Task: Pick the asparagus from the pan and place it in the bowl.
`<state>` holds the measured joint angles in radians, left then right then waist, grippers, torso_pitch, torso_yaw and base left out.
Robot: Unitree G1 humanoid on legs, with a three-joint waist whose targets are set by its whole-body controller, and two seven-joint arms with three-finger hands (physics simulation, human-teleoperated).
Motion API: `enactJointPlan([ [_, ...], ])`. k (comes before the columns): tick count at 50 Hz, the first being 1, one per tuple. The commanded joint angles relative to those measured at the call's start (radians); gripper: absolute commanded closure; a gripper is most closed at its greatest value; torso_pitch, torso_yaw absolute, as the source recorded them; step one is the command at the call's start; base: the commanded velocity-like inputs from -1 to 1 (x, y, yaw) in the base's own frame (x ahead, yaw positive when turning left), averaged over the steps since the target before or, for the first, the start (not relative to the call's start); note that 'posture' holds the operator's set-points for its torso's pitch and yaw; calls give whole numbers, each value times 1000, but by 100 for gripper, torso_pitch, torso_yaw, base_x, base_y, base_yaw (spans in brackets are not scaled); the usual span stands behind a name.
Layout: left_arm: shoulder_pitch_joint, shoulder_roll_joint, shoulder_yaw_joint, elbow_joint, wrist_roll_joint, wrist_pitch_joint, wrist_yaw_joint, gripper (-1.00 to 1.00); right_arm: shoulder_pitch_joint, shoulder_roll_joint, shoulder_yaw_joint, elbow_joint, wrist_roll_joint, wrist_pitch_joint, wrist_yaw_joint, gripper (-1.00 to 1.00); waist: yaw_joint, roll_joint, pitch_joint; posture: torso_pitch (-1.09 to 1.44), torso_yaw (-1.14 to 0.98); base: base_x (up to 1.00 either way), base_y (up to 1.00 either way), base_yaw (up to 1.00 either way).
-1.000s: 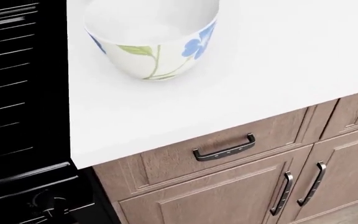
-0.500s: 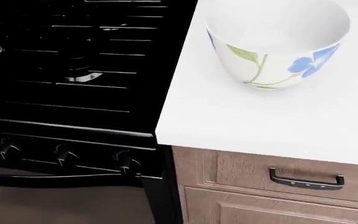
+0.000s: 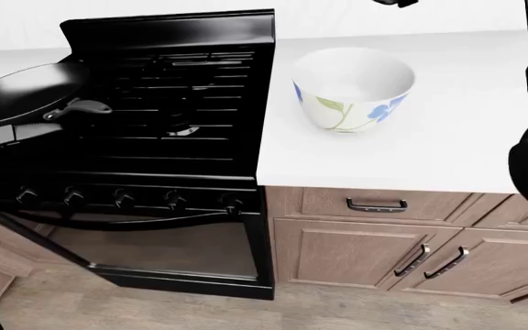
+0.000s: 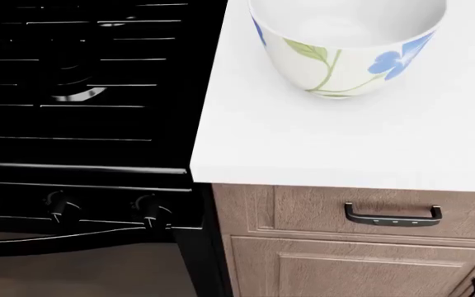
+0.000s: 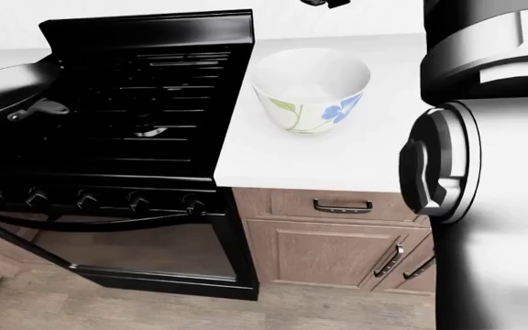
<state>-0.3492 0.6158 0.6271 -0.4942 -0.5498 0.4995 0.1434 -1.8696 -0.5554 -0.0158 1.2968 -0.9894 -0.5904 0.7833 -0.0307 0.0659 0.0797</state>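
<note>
Since half a second ago the whole head view has slid a little: the camera has moved, so the bowl (image 4: 347, 44) now sits higher and slightly further left in that view, with the stove knobs (image 4: 147, 209) lower left.

Asparagus cannot be made out in any view; the pan's inside is a dark blur. The pan (image 3: 28, 93) sits at the left edge of the left-eye view, over the left side of the black stove (image 3: 172, 137), its grey handle (image 3: 76, 108) pointing right. The bowl, white with blue flowers and green stems, stands upright on the white desk (image 3: 447, 148), just right of the stove and well apart from the pan. Its inside looks empty.

Below the desk run brown wooden cabinets (image 3: 356, 251) with a drawer handle (image 3: 377, 204) and dark door pulls. The oven door (image 3: 145, 247) fills the stove's lower part, above a wood-look floor (image 3: 273, 313). A pale wall runs along the top.

Part of the robot's right arm (image 5: 484, 172) fills the right side of the right-eye view; neither hand's fingers show, so their state cannot be told.
</note>
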Motion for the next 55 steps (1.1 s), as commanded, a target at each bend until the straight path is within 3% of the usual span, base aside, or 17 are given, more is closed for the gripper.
enactJointPlan([
  [1, -19, 21, 16, -24, 3, -27, 1, -100, -40, -6, -11, -32, 5, 4, -22, 100, 0, 2, -28, 0, 0, 0, 0, 0],
  [2, -18, 20, 17, -24, 3, -27, 1, -100, -41, -6, -12, -32, 4, 6, -22, 100, 0, 1, -28, 0, 0, 2, 0, 0],
  [3, -17, 20, 17, -24, 3, -27, 1, -100, -42, -7, -12, -32, 2, 6, -22, 100, 3, 0, -53, 0, 0, 8, 0, 0],
  [10, -15, 19, 17, -24, 5, -29, -1, -100, -41, -7, -15, -32, -4, 11, -19, 100, 7, -31, -34, 0, 0, 17, -4, 0],
  [13, -15, 18, 17, -26, 5, -28, -1, -100, -40, -6, -17, -32, -5, 11, -20, 100, 13, -66, -30, 0, 0, 22, -8, 0],
  [19, -14, 16, 15, -25, 7, -29, -2, -100, -37, -6, -19, -34, -3, 14, -14, 100, 29, -68, -39, 0, 0, 22, -8, 0],
  [25, -14, 16, 17, -29, 6, -26, -2, -100, -36, -6, -20, -35, -1, 15, -11, 100, 27, -29, -27, 0, 0, 22, -8, 0],
  [28, -14, 16, 18, -29, 5, -25, -2, -100, -35, -5, -20, -35, 0, 14, -11, 100, 15, 14, -33, 0, 0, 22, -8, 0],
  [30, -15, 17, 19, -30, 4, -24, -1, -100, -36, -5, -21, -35, 2, 13, -12, 100, 7, 67, -52, 0, 0, 21, -7, 0],
  [31, -16, 18, 19, -30, 3, -23, 0, -100, -38, -4, -22, -35, 4, 12, -9, 100, 12, 29, -39, 0, 0, 22, -6, 0],
  [32, -17, 19, 20, -29, 3, -23, 0, -100, -39, -4, -23, -35, 6, 12, -8, 100, 4, 55, -34, 0, 0, 22, 0, 0],
  [37, -21, 22, 19, -29, -1, -19, 3, -100, -43, -5, -26, -38, 18, 16, 4, 100, 10, 21, -44, 0, 0, 16, 0, 0],
  [40, -21, 24, 18, -29, -2, -19, 3, -100, -43, -2, -27, -41, 26, 12, 13, 100, 16, -5, -7, 0, 0, 0, 0, 0],
  [43, -21, 25, 18, -27, -1, -20, 3, -100, -47, -3, -24, -41, 26, 13, 14, 100, 29, -75, -22, 0, 0, 0, 0, 0],
  [44, -21, 25, 17, -25, 0, -20, 2, -100, -47, -2, -24, -41, 27, 10, 14, 100, 30, -32, -11, 0, 0, 0, 0, 0],
  [47, -20, 24, 17, -25, 0, -21, 2, -100, -43, -2, -21, -43, 28, -2, 16, 100, 19, -28, -25, 0, 0, 0, 0, 0],
  [55, -17, 18, 13, -24, 5, -24, 0, -100, -26, -9, -2, -47, -21, -42, -21, 100, 7, -5, -19, 0, 0, 0, 0, 0],
])
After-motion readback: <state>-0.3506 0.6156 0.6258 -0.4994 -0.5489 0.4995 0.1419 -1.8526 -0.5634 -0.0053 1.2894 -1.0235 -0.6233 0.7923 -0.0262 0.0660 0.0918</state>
